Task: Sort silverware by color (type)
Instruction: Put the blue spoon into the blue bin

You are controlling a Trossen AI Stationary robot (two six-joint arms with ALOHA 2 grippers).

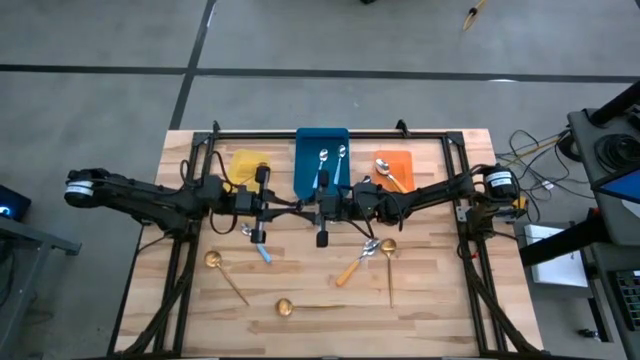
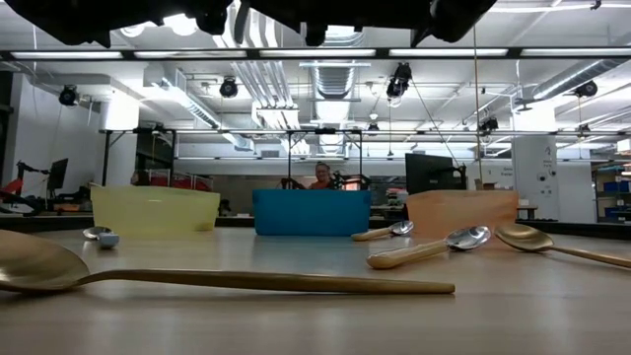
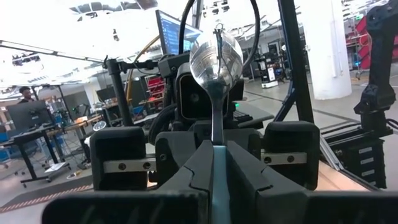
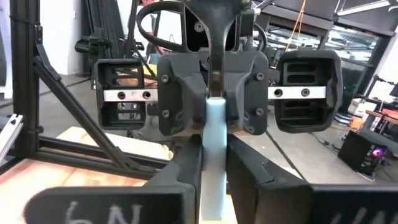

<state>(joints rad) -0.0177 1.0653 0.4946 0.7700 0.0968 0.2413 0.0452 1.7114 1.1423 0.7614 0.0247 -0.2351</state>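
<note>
A light-blue-handled spoon with a silver bowl is held in the air between my two grippers, which face each other fingertip to fingertip over the table's middle. My left gripper and my right gripper are both shut on it. On the table lie three gold spoons, two orange-handled spoons and a blue-handled spoon. Two blue-handled spoons lie in the blue bin. My left gripper pinches the spoon's light-blue handle between its two fingers, coming level from the table's left. The neck and bowl rise past the fingertips, and the spoon is lifted clear of the table. My right gripper pinches the same light-blue handle between its two fingers, coming level from the table's right, opposite the left gripper. The spoon's dark neck stands up beyond the fingertips.
Yellow bin, blue bin and orange bin stand in a row at the far side; the orange bin holds an orange-handled spoon. A black frame borders the table. A person sits far behind it.
</note>
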